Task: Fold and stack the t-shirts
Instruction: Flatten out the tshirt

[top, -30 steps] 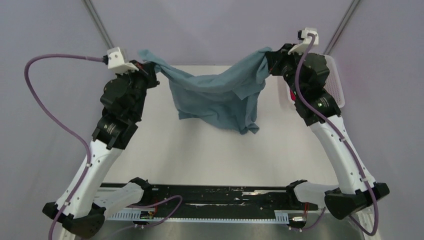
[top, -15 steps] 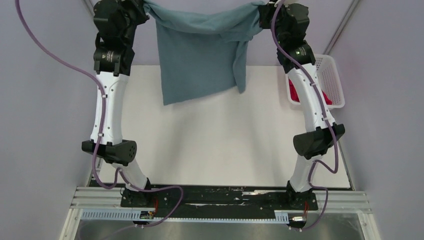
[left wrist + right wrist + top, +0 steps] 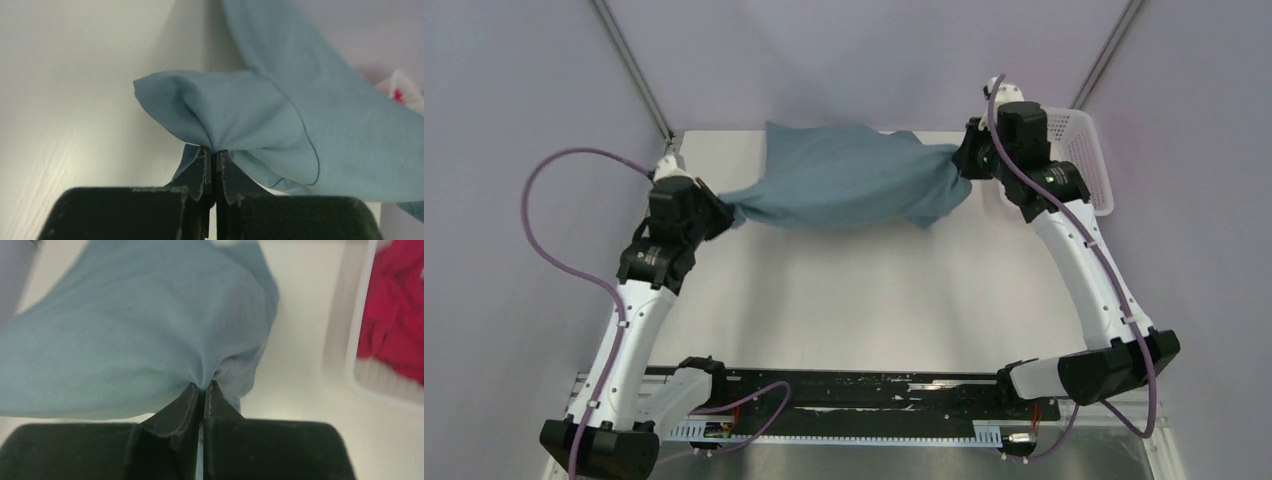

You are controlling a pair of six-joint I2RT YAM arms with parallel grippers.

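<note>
The blue-grey t-shirt [image 3: 844, 180] hangs stretched between my two grippers over the far half of the table, its far edge near the table's back edge. My left gripper [image 3: 724, 212] is shut on its left end; in the left wrist view the jaws [image 3: 215, 152] pinch a fold of the shirt [image 3: 260, 115]. My right gripper [image 3: 964, 160] is shut on its right end; in the right wrist view the jaws [image 3: 204, 386] pinch the cloth [image 3: 130, 335]. The crimson-pink t-shirt [image 3: 395, 330] lies bunched in the basket, hidden by my right arm in the top view.
A white lattice basket [image 3: 1089, 160] stands at the far right corner of the white table [image 3: 864, 300]. Its rim [image 3: 350, 325] shows in the right wrist view. Grey walls and two slanted poles bound the back.
Both arms have swung down from high above the table. The blue-grey shirt has gone from hanging as a curtain to being held stretched in the air over the far table.
</note>
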